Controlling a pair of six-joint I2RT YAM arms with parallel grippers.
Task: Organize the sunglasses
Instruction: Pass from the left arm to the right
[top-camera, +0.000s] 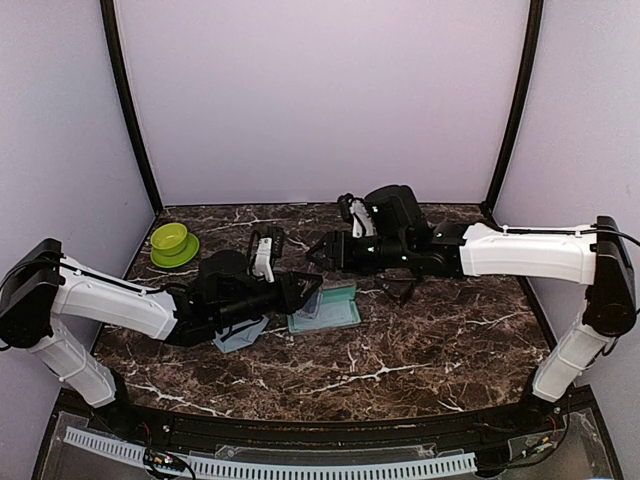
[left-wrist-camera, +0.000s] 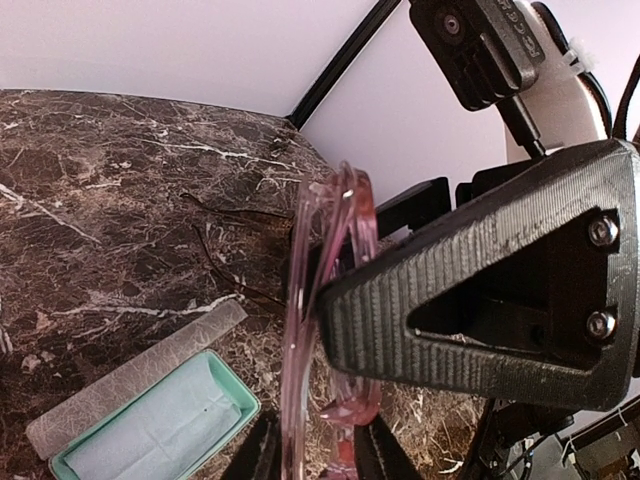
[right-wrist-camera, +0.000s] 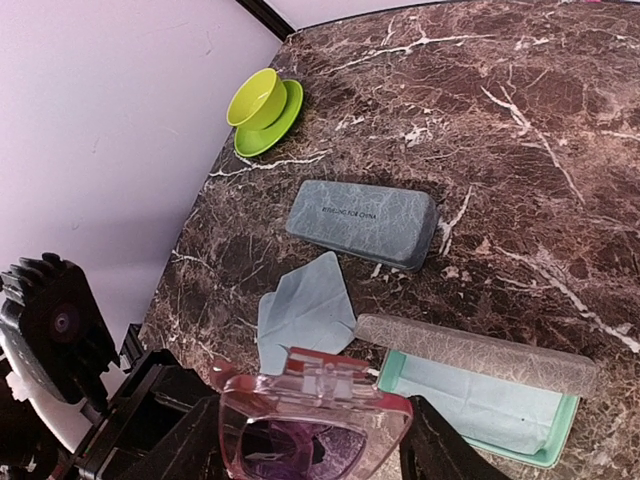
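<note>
Over tabletop (top-camera: 420, 340), left gripper (top-camera: 308, 289) clamps pink sunglasses (right-wrist-camera: 315, 410), right gripper (top-camera: 319, 251) half-open around them.

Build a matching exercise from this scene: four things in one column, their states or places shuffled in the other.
Things
1. pink sunglasses
2. grey case
3. mint-lined case
4. green cup

States
a. standing on a saucer
b. open, blue cloth inside
c. held above the table
d. shut, lying flat

Pairs: 1-c, 2-d, 3-b, 4-a
</note>
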